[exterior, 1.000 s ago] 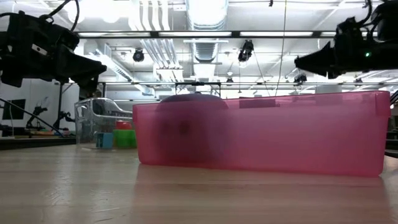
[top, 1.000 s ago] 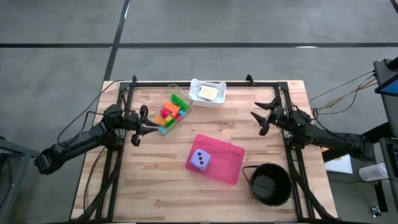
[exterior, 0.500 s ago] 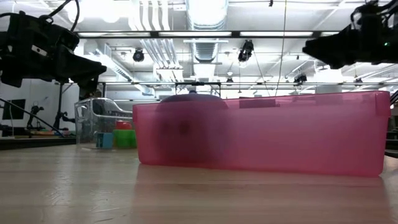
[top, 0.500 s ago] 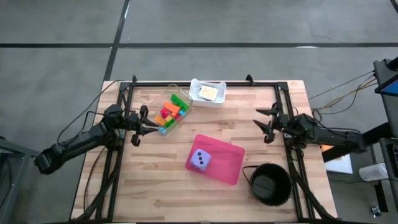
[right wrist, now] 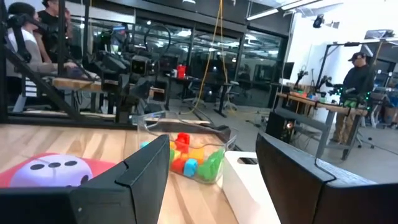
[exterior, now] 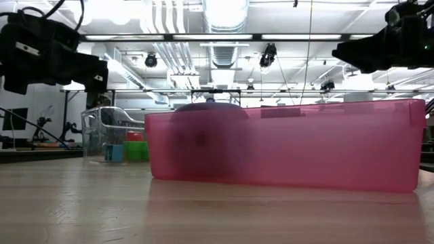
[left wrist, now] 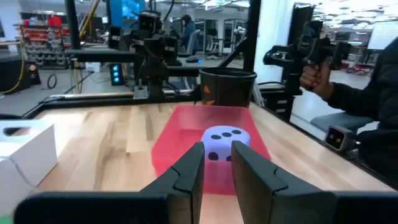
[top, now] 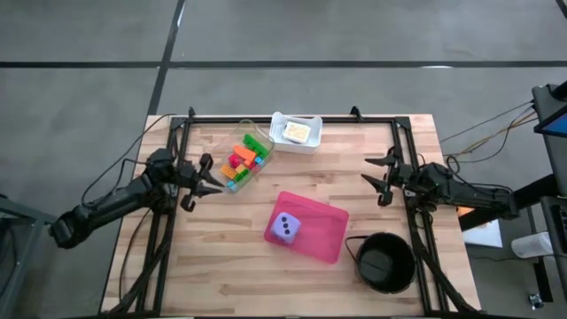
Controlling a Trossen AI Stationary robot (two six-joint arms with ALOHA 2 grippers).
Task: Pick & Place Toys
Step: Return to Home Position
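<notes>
Homing, I judge: left jaws barely parted, right jaws spread, both empty at opposite tabletop point(top: 221, 266) edges; next, tuck fully back.

Bricks point(top: 242, 163) sit in a bin point(top: 251, 129) back-left of centre. Second bin point(top: 276, 131) just right of it, at the counter's point(top: 221, 266) back edge. Die point(top: 284, 229) in the tray point(top: 323, 232) mid-counter, left end. Bowl point(top: 409, 266) front-right, near the tray's corner.
</notes>
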